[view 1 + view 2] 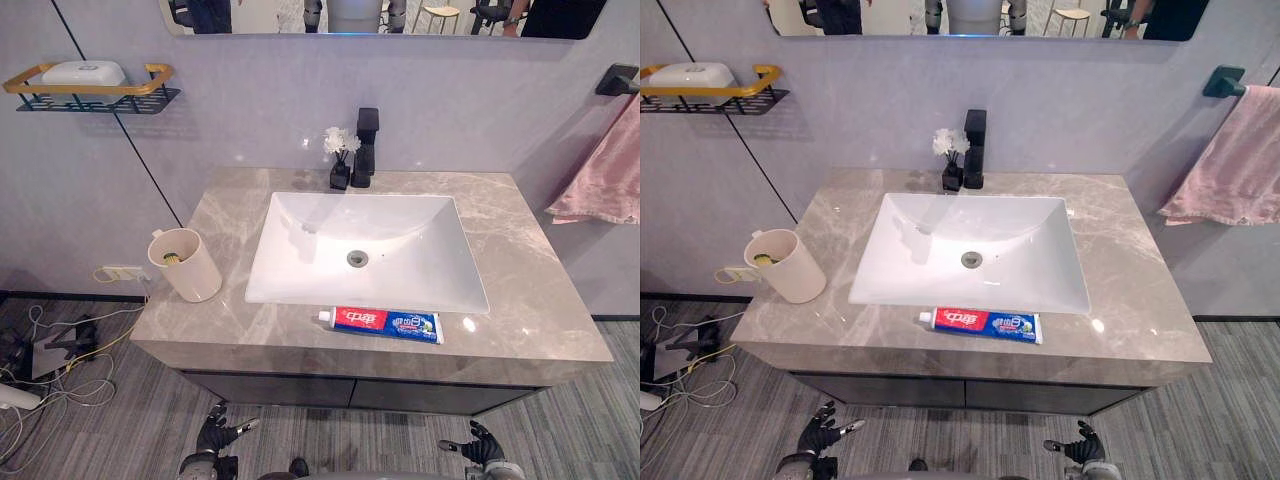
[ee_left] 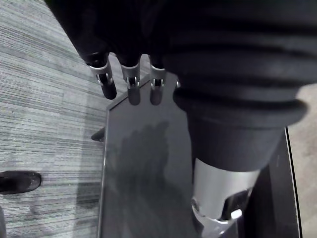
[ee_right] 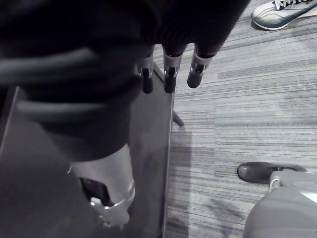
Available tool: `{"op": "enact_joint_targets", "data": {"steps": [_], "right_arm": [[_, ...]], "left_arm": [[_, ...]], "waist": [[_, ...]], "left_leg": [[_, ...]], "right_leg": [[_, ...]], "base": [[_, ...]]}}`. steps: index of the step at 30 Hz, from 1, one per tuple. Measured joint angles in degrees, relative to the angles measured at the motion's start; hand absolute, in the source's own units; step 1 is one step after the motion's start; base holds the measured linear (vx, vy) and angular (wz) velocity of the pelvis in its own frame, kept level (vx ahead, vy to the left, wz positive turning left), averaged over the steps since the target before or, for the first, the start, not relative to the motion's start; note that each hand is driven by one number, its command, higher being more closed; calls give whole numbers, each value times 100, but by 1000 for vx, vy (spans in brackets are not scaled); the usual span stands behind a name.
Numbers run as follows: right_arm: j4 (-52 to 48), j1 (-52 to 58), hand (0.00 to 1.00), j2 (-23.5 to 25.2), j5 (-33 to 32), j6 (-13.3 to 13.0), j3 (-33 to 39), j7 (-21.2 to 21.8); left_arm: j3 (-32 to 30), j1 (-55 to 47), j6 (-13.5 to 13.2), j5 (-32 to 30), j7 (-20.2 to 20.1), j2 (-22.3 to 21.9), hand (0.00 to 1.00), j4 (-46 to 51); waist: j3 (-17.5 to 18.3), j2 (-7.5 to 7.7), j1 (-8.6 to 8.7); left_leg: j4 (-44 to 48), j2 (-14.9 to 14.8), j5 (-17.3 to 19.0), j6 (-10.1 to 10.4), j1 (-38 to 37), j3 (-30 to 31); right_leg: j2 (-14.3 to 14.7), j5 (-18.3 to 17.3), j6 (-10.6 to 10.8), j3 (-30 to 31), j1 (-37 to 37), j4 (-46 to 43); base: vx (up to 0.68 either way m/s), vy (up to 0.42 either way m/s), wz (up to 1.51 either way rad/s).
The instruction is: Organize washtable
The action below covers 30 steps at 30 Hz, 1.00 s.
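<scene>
Wall shelf (image 1: 90, 92) at far left carries a white soap box (image 1: 83, 72). Below it, a cream cup (image 1: 190, 268) stands at the left edge of the marble counter (image 1: 520, 270), with something yellow-green inside. Left hand (image 1: 213, 436) hangs below the counter front, fingers relaxed and empty. White basin (image 1: 400, 230) sits mid-counter, a toothpaste tube (image 1: 385, 323) lying just before its near rim, a black faucet (image 1: 366, 140) and flower vase (image 1: 341, 160) behind. Right hand (image 1: 482, 446) hangs low too, fingers loose, holding nothing. Pink towel (image 1: 610, 170) hangs far right.
</scene>
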<state>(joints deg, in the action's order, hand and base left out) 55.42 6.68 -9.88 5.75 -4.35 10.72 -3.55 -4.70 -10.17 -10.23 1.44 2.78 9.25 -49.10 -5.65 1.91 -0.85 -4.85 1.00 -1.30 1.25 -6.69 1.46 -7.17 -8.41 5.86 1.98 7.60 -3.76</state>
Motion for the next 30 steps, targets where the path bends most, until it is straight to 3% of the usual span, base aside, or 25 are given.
{"op": "enact_joint_targets", "data": {"steps": [6,14,19,23,30], "right_arm": [[49,59,0,13,-194,-10,18,0],[245,277,0,281,-1249,-98,525,2],[276,351,0,331,-1421,-112,762,0],[163,361,0,337,-1421,-162,788,9],[-241,444,0,385,-1414,-193,797,27]], "left_arm": [[4,18,-2,5,33,-36,0,-207],[1,32,6,215,285,-238,0,-553],[-281,118,9,377,387,-222,0,-448],[-831,-28,35,460,512,-40,0,571],[-1582,-124,55,48,735,452,0,3425]], "waist": [[3,-5,9],[14,-35,14],[9,-35,7],[-28,-94,-23],[-70,-86,-303]], "left_leg": [[-3,-3,-3,-1,-21,-5],[-57,-8,-63,13,-200,56],[-100,2,-145,30,-91,268],[-101,-5,-160,80,-42,388],[-62,12,-190,72,-1,535]], "right_leg": [[2,3,0,0,27,-10],[-6,6,2,-108,222,-10],[-20,6,10,-374,233,-12],[-22,-40,7,-631,334,61],[-91,-22,37,-1007,540,186]], "base": [[0,0,0],[-41,-15,4],[-83,-25,27],[-43,-28,31],[33,-31,24]]}}
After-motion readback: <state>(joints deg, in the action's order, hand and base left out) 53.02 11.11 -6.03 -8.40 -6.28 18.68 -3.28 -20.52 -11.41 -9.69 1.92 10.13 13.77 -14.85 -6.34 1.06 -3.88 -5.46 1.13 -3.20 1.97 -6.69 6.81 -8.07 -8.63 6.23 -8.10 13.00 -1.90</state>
